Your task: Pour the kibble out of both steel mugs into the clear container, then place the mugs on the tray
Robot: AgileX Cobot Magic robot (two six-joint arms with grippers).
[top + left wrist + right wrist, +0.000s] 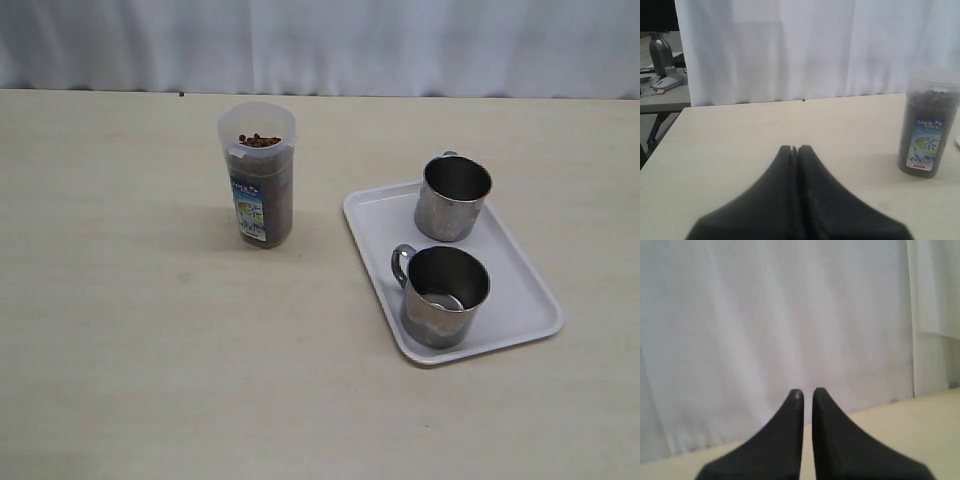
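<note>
Far steel mug (452, 198) sits at the 12 o'clock end of the tray (520, 295), near steel mug (444, 295) at the 6 o'clock end, handle toward 10. Both are upright, not touching, and look empty. The kibble (260, 141) is in the clear container (257, 195), filled nearly to the top, standing at 10 o'clock from the tray, well apart. Reads as task done, arms clear, the right still moving. Left gripper (797, 148) has its fingers pressed together on nothing, with the container ahead of it. Right gripper (807, 392) is closed to a hairline slit, empty, facing the curtain. Table (130, 340) is pale, matte, faint grain. White curtain (320, 45) backs it.
</note>
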